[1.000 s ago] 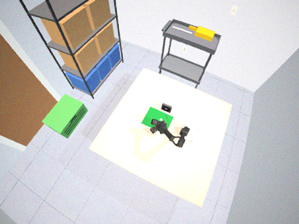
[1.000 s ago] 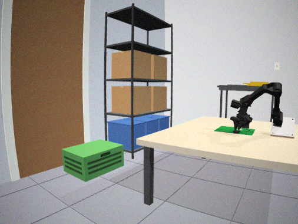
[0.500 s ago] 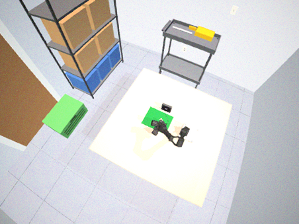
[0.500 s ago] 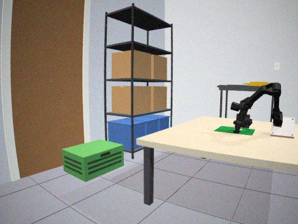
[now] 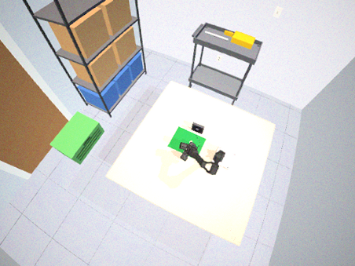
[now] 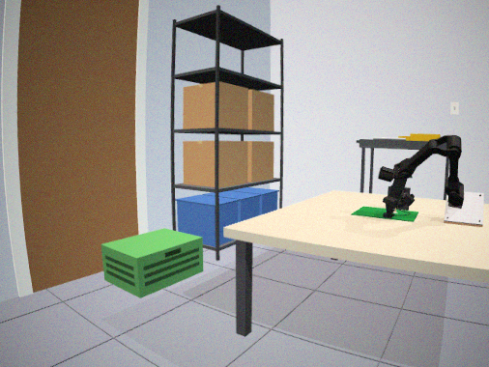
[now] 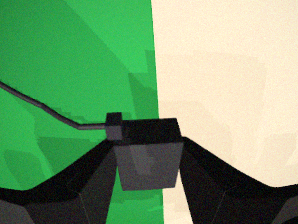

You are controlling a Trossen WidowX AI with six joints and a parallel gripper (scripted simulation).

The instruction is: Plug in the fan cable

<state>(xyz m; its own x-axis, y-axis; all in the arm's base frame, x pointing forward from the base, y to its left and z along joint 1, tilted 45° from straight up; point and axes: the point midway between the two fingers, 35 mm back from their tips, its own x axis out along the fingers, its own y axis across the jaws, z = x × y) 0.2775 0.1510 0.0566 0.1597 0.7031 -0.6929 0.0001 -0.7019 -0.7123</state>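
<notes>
The plug [image 7: 149, 167] is a dark grey block at the board's edge in the wrist view, between the fingertips. A small dark block sits on its left side, and the thin cable [image 7: 42, 105] runs from it over the board. My gripper [image 7: 147, 144] [image 6: 388, 215] is shut on the plug, low over the edge of the green board [image 5: 179, 135] [image 6: 365, 211] [image 7: 50, 45]. The wrist view does not show whether the plug still touches the surface. The four-pin header is out of the wrist view and too small to make out in the top and exterior views.
The black fan [image 5: 197, 127] lies beside the board's far side. A white upright panel [image 6: 471, 208] stands near the arm's base on the pale table [image 5: 217, 212] [image 6: 300, 232]. A shelf rack, a grey cart and a green crate [image 5: 77, 135] [image 6: 155, 246] stand away from the table.
</notes>
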